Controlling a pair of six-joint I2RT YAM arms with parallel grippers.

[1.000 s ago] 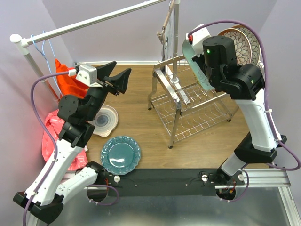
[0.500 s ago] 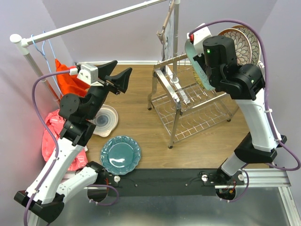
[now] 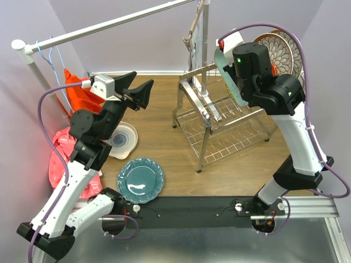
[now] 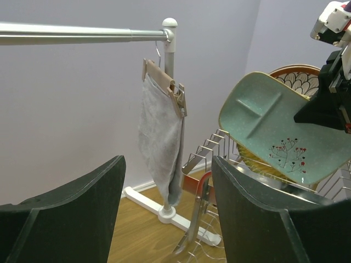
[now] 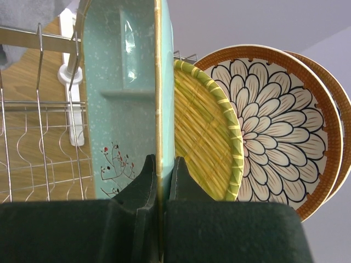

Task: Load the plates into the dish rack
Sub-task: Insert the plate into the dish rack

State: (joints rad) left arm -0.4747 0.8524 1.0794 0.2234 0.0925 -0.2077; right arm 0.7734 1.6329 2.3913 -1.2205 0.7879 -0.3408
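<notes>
Over the upper tier of the dish rack (image 3: pixel 205 130), I am watching the right gripper (image 5: pixel 159 164) clamping its fingers tight on the rim of a pale green plate (image 5: pixel 123 98). It is holding the plate on edge and tilted, its divided face with a small red-berry sprig showing toward the left arm. I cannot tell whether the plate's lower edge is touching the wires. Just behind it a yellow woven plate (image 5: pixel 203 131) is standing in the rack, and behind that two brown-rimmed floral plates (image 5: pixel 269 115) are leaning one against the other. Well apart on the left side, the left gripper (image 3: pixel 140 82) is hanging in the air with its fingers spread wide and nothing between them. Below that arm a white-grey swirl plate (image 3: pixel 123 139) is lying on the wooden table (image 3: pixel 164 109), and a teal scalloped plate (image 3: pixel 140 180) is lying nearer the arm bases. Beyond the rack a grey cloth (image 4: pixel 159 137) is hanging from a wooden hanger on the white rail (image 3: pixel 109 24).
</notes>
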